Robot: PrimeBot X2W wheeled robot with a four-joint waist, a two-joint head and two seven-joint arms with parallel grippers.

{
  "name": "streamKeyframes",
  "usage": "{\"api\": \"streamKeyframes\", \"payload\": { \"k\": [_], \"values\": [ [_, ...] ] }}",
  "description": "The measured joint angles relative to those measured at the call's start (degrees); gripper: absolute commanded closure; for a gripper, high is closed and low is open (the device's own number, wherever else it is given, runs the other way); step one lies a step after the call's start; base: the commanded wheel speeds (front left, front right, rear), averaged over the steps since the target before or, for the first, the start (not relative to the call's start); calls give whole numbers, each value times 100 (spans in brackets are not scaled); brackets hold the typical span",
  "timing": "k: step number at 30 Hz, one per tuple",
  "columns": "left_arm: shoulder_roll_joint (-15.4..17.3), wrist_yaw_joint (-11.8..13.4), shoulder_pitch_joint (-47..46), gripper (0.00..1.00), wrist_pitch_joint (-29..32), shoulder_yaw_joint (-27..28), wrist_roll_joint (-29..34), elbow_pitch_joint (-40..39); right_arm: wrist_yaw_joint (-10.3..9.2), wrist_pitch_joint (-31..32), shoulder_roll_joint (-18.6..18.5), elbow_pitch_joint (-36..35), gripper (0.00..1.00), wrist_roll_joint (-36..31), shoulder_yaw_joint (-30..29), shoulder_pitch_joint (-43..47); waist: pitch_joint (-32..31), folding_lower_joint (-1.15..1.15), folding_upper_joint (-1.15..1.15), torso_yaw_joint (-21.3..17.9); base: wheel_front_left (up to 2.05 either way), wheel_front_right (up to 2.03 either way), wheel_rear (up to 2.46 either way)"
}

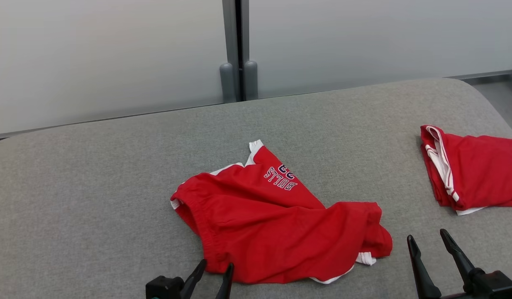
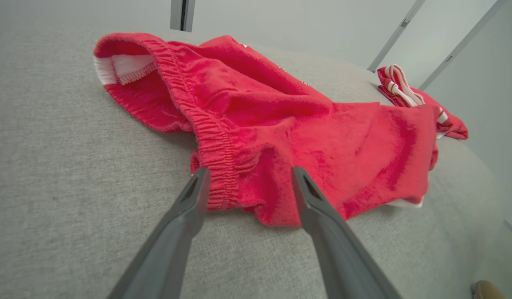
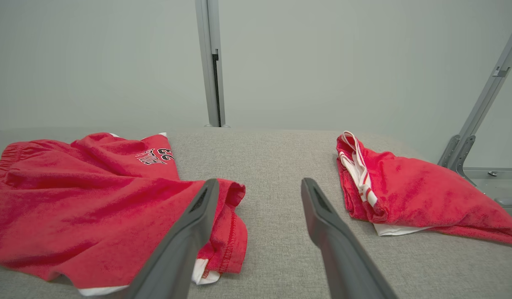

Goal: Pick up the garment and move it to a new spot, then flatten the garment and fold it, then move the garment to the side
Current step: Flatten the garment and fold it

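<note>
The garment (image 1: pixel 276 224), a pair of red shorts, lies crumpled at the centre of the grey counter (image 1: pixel 94 187). A second, folded red garment (image 1: pixel 476 174) lies well apart at 3 o'clock. The left pincer (image 1: pixel 216 265) is held narrowly open at the garment's 7 o'clock edge, its fingers set to either side of the elastic waistband (image 2: pixel 210 137); nothing is gripped. The right pincer (image 1: pixel 427 236) is held open and empty at 4 o'clock, near the hem. The fabric is judged light, soft and limp, so sagging and bunching are to be expected on lifting. The gathered waistband is recommended as the hold, being thicker and less likely to slip.
</note>
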Motion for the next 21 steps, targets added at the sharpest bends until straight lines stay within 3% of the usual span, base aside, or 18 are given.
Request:
{"api": "streamKeyframes", "payload": {
  "k": [5, 6, 7, 8, 9, 21],
  "values": [
    [3, 24, -246, 0, -189, -53, -271, 271, 0, 0, 1, 19, 0, 33, -27, -34, 144, 0, 0, -202, 0, 0, 0],
    [2, 22, -280, 44, -192, -64, -336, 321, 0, 0, 0, 18, 0, 47, -29, -41, 169, 0, 0, -232, 0, 0, 0],
    [1, 21, -315, 76, -181, -78, -344, 391, 0, 0, 2, 19, 0, 53, -35, -49, 197, 0, 0, -259, 0, 0, 0],
    [-3, 26, -359, 95, -177, -79, -343, 452, 0, 1, 3, 18, 0, 54, -32, -60, 225, 0, 0, -281, 0, 0, 0],
    [-1, 34, -405, 100, -190, -71, -344, 491, 0, 0, 4, 18, 0, 55, -33, -73, 249, 0, 0, -301, 0, 0, 0],
    [74, -1, -723, 100, -169, -89, -380, 755, 0, 1, 45, 56, 0, 102, -16, -221, 432, 0, 0, -403, 0, 0, 0]
  ]
}}
